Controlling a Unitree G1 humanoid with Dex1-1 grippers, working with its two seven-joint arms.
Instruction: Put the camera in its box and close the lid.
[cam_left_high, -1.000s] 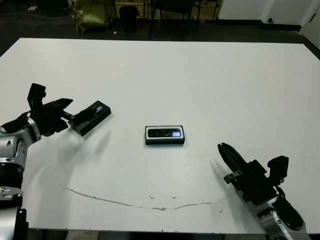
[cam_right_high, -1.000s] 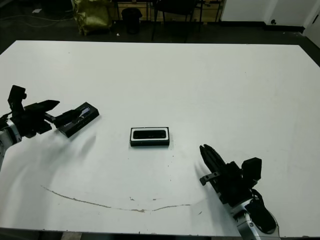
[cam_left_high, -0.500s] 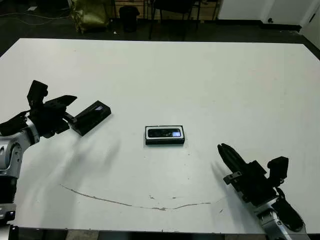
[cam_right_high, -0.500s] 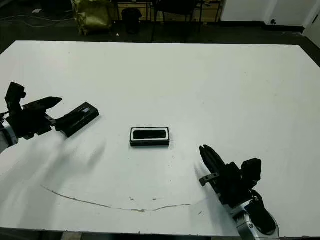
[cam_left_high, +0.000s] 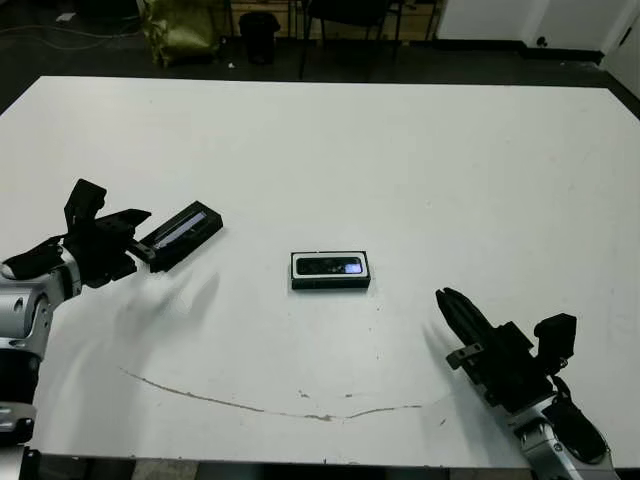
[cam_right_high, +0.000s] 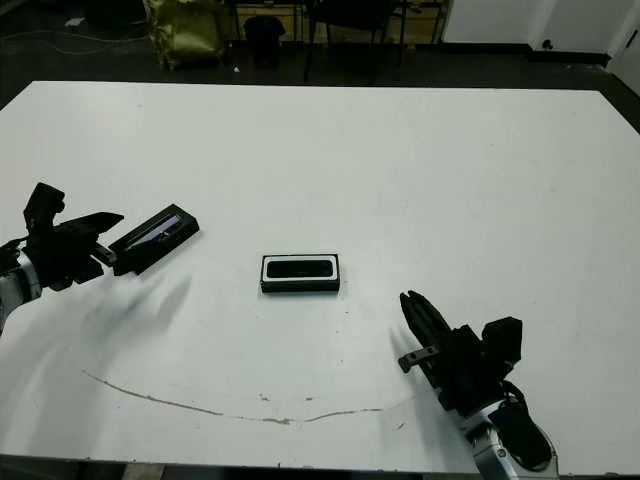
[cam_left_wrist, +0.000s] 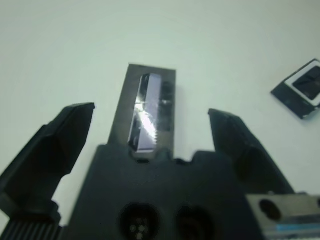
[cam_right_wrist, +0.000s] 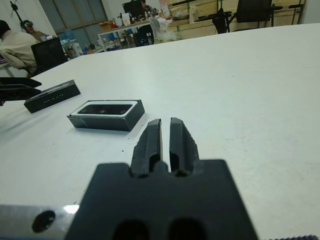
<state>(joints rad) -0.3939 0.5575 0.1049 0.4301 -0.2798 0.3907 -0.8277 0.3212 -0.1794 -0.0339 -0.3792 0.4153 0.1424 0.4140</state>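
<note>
Moving: the left gripper (cam_left_wrist: 150, 117) had shifted a little near the lid (cam_left_high: 181, 233).
Left fingers: wide apart, holding nothing.
Right gripper (cam_right_wrist: 165, 137): pressed together, empty.
Camera (cam_left_high: 331, 266): lay in the box (cam_left_high: 330, 283).

Bare table (cam_left_high: 420, 170) all round box (cam_left_high: 331, 271); lid (cam_left_high: 180, 234) well apart

Lab/office: white table (cam_left_high: 400, 150), office chairs (cam_right_wrist: 47, 52), desks w/ monitors (cam_right_wrist: 132, 7), seated person (cam_right_wrist: 15, 42) beyond.
</note>
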